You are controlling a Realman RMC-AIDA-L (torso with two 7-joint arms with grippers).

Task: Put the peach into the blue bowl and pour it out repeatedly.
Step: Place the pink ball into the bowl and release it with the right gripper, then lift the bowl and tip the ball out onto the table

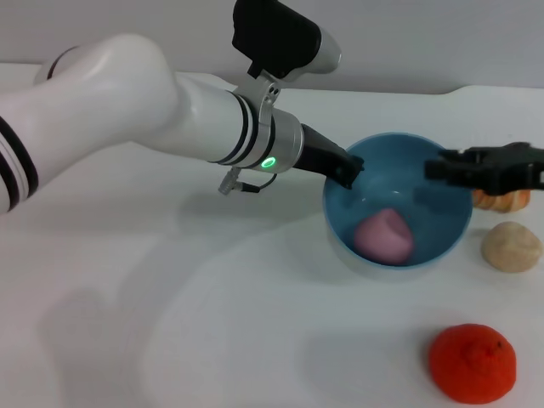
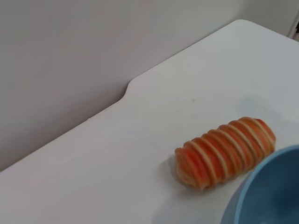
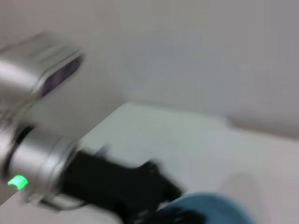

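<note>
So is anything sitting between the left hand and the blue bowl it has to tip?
Nothing visible. The left hand is already at the near-left rim of the blue bowl, with the peach lying inside. The right hand hangs over the opposite rim.

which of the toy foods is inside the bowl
The peach, the small smooth pink ball, lies inside the blue bowl. The beige lump, the orange bumpy fruit and the striped orange roll all sit on the table outside it.
</note>
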